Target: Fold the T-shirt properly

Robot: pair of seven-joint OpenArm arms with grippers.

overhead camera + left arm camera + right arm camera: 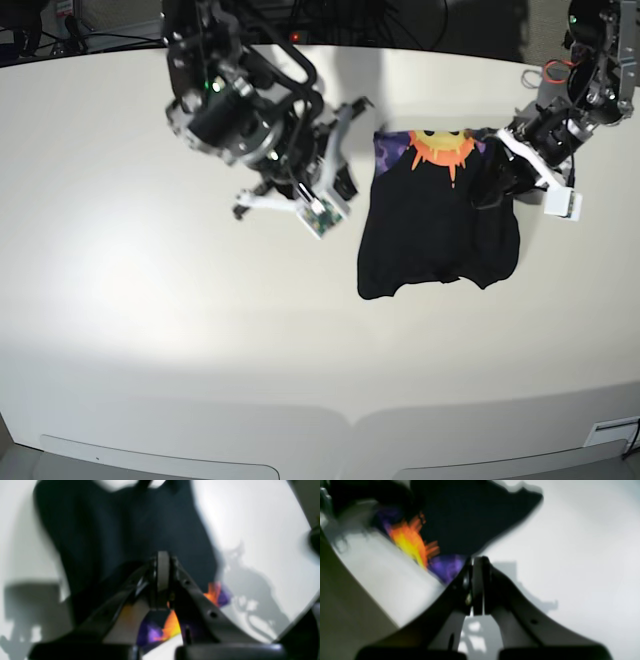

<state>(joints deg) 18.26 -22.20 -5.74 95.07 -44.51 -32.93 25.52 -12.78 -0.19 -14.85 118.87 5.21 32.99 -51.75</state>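
Black cloth lies on the white table: one T-shirt, with a printed top edge, the plain side lying doubled toward the front. Judged from this, no fold is under way; flattening and the remaining folds are left. Two grippers are counted. The left gripper is closed and empty above the T-shirt. The right gripper is closed and empty beside the T-shirt.
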